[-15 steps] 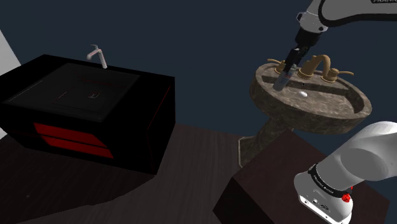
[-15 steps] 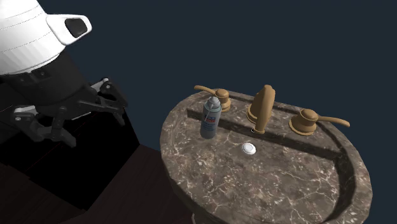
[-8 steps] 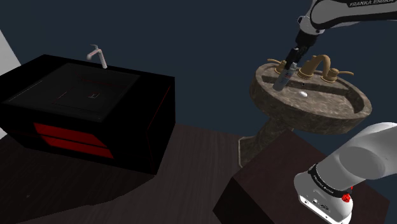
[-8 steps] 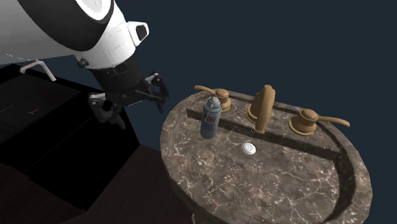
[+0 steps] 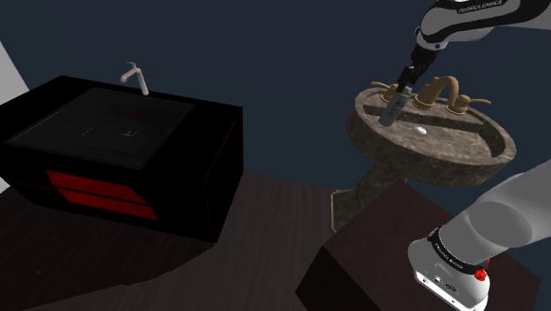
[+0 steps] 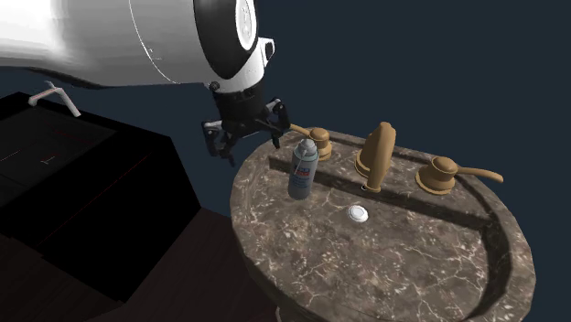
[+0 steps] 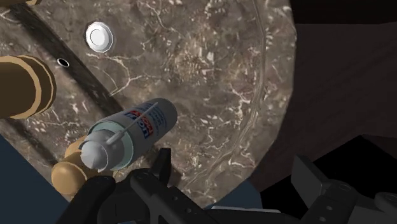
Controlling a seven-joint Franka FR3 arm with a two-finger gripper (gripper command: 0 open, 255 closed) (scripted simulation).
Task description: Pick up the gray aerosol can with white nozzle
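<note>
1. One dark stand (image 5: 371,261) sits closest, and the arm goes up from it.
2. Next comes the brown stone-look sink (image 6: 274,247), with its drain (image 6: 358,212) mid-basin.
3. The grey spray can (image 6: 304,169) stands upright in the sink's basin, just beside a brass handle (image 6: 316,135).
4. The tool (image 6: 249,144) hovers near the can's top with its fingers spread apart, gripping nothing.
5. The brass faucet (image 6: 377,155) is furthest back.
</note>
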